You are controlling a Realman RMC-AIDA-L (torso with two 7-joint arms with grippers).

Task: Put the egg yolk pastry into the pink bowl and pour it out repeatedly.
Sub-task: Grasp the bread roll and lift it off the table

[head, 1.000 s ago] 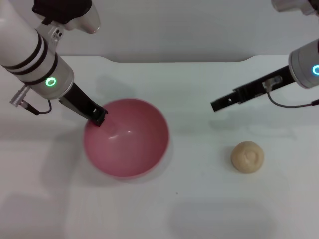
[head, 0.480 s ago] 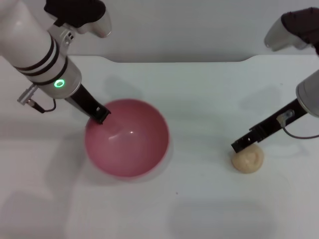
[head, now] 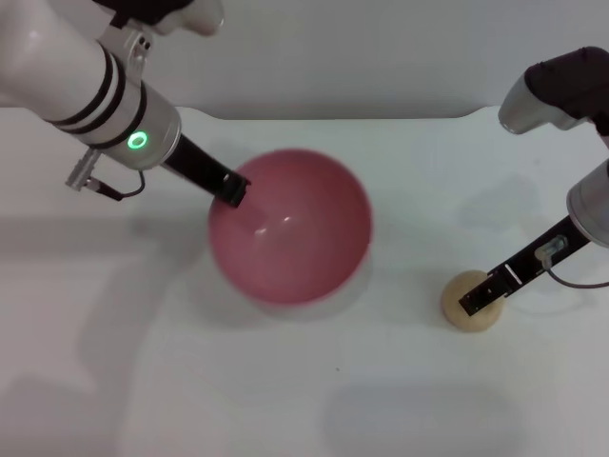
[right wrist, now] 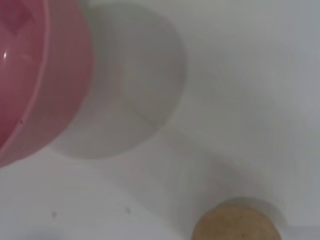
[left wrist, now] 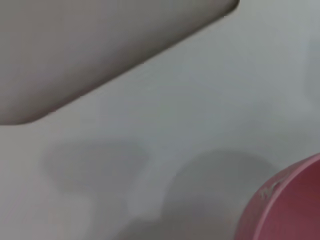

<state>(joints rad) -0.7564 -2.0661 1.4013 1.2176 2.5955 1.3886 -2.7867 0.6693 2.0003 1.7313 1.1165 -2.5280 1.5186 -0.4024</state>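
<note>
One egg yolk pastry [head: 468, 301], one pink bowl [head: 290, 227].

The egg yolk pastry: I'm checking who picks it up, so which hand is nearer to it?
Right. The right hand is at the egg yolk pastry, over its top; the left hand is far off at the pink bowl's rim.

Both arms are glossy white cylinders. The left arm [head: 86, 81], at 10 o'clock, has black bands, a green ring light and a thin grey cable. The right arm [head: 590, 205], at 3 o'clock, has a dark-capped joint and grey cable. Grippers are slim and black.
</note>
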